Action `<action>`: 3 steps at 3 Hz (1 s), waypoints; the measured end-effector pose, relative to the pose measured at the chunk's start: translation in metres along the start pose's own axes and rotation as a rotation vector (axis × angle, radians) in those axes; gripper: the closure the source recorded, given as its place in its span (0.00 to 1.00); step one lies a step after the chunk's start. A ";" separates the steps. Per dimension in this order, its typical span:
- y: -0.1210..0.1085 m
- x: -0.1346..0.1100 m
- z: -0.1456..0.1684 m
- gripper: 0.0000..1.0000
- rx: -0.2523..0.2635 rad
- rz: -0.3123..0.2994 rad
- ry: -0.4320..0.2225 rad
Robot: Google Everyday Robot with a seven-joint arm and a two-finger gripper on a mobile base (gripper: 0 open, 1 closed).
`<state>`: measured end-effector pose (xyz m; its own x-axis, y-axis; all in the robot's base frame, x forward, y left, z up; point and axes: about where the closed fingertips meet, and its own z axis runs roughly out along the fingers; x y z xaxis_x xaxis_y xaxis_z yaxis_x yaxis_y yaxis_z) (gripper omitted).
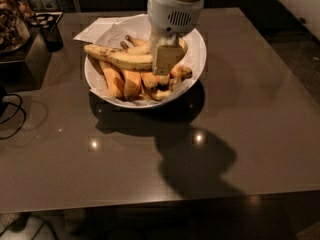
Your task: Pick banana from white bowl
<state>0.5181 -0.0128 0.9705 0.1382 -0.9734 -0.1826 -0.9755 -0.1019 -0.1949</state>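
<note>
Arm's gripper (165, 68) over white bowl (198, 49), far side of table (250, 134). Above it, wrist housing (175, 10): fat white cylinder, smooth shell, rounded lower edge. Thin tan seam curving round near top. Small oval grille (181, 18) of dark slots on front face. Beneath, flat cream-beige slab, squared corners, matte, narrower than shell.
</note>
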 end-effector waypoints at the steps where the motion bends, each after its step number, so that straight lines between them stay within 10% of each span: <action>1: -0.003 -0.002 0.001 1.00 0.010 -0.001 -0.006; 3: 0.006 -0.014 -0.014 1.00 0.019 -0.012 -0.044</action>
<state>0.5080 -0.0024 0.9856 0.1573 -0.9622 -0.2225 -0.9705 -0.1089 -0.2152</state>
